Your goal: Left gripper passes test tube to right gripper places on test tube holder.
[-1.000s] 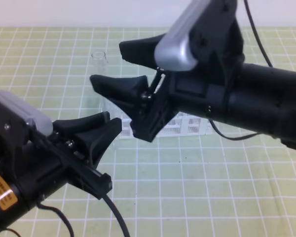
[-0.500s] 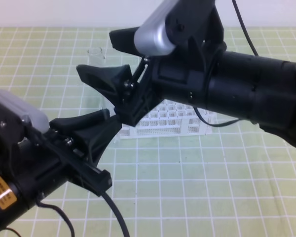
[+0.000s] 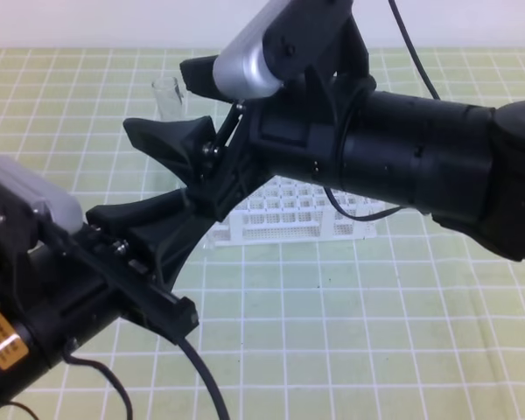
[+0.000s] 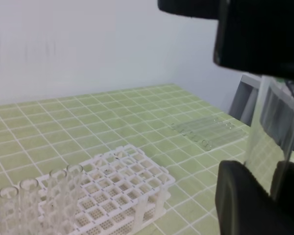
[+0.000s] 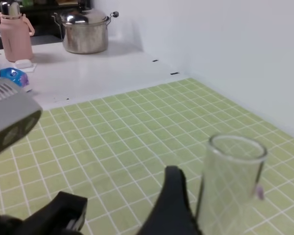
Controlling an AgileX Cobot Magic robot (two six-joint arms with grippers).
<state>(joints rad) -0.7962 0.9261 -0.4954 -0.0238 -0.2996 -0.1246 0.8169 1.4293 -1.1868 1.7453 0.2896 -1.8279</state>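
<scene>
— What's in your test tube holder (image 4: 132, 183)?
— Clear tubes (image 4: 39, 196) at one end; your upright clear test tube (image 3: 170, 98) sits pinched in the left gripper (image 3: 157, 223); right gripper (image 3: 171, 109) spread around it, probably untouching.

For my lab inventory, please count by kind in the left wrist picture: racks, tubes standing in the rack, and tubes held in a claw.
white rack: 1
standing glass tubes in the rack: 4
held glass tube, in the left claw: 1
Total: 6
</scene>
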